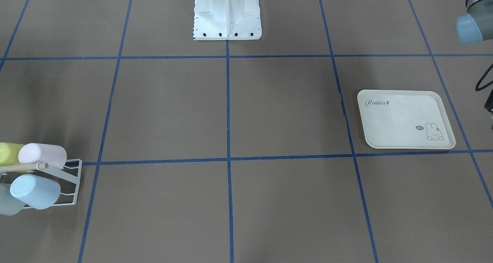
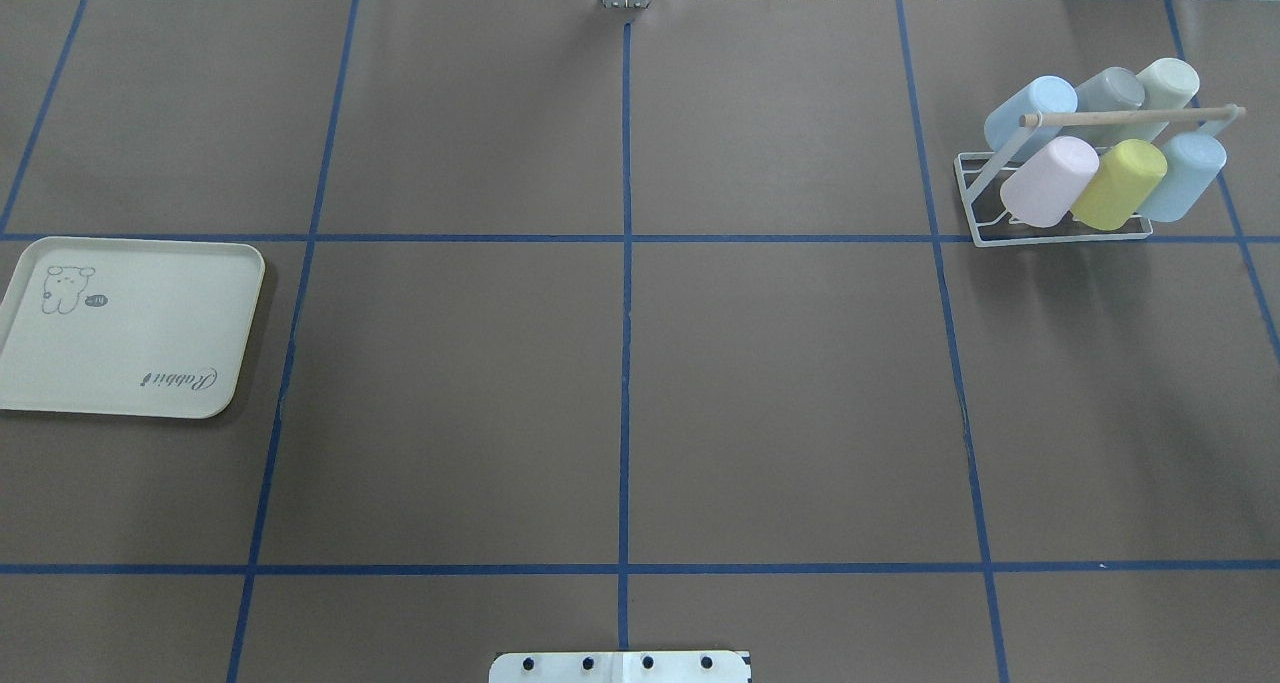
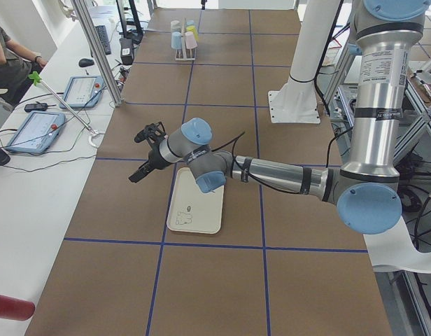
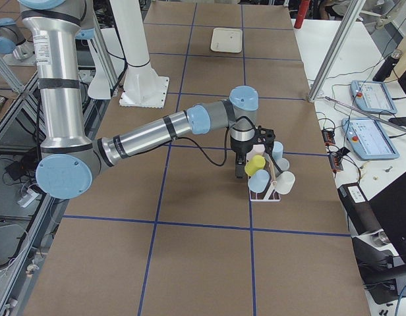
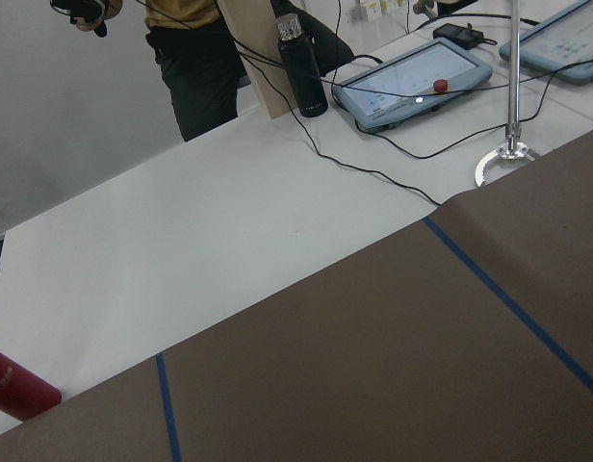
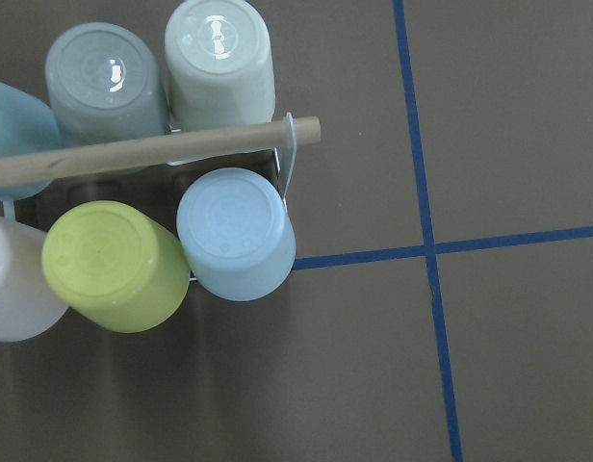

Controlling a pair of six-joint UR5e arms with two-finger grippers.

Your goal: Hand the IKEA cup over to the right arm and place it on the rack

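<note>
Here, the black two-finger right gripper (image 4: 246, 158) hangs over the white wire rack (image 2: 1130, 115) of pastel plastic cups (image 2: 1050, 181); its jaws are wide open.

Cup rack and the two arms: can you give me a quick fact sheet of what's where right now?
Rack: white wire, wooden rod, on the robot's right
Cups on rack: six, bottoms up; pink cup, yellow cup, light blue cup in front; blue cup, grey cup, cream cup behind
Tray: cream, rabbit print, on the robot's left
Right gripper: above the rack; open
Left gripper: over the table near the tray, no cup seen in it; open
</note>
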